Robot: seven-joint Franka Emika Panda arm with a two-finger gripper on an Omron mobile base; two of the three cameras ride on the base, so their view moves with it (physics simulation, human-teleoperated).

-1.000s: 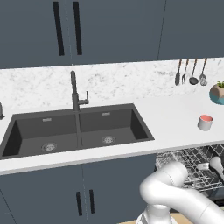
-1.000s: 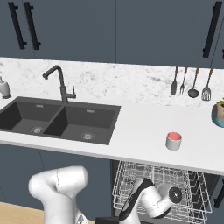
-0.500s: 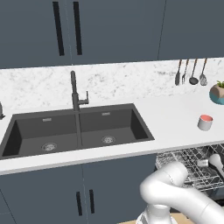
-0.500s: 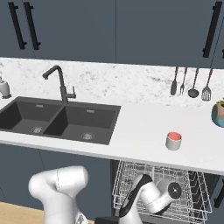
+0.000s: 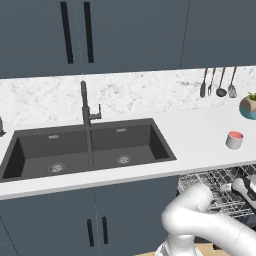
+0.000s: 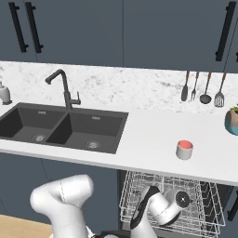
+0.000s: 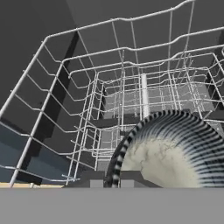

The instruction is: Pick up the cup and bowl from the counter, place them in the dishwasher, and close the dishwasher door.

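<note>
hand view looks down into the dishwasher's silver wire rack (image 7: 109,109), where the gripper (image 7: 113,178) has its two dark finger tips drawn almost together on the near rim of a bowl (image 7: 175,148), a round dish with black-and-white ribbed stripes on its wall and a pale mottled inside. the bowl is held above the rack wires, tilted toward the camera. in the right base view the arm bends down from the lower left and its wrist (image 6: 179,201) hangs over the rack (image 6: 139,195) of the open dishwasher (image 6: 218,193), below the edge of the counter (image 6: 148,139). the cup (image 6: 184,149), light grey with a red-pink rim, stands upright on the counter just above the dishwasher, well apart from the gripper. in the left base view the same cup (image 5: 234,139) is near the counter's front edge, right of the dark double sink (image 5: 85,147), with a teal plant pot (image 5: 248,107) behind it and utensils (image 5: 218,82) hanging on the wall.
</note>
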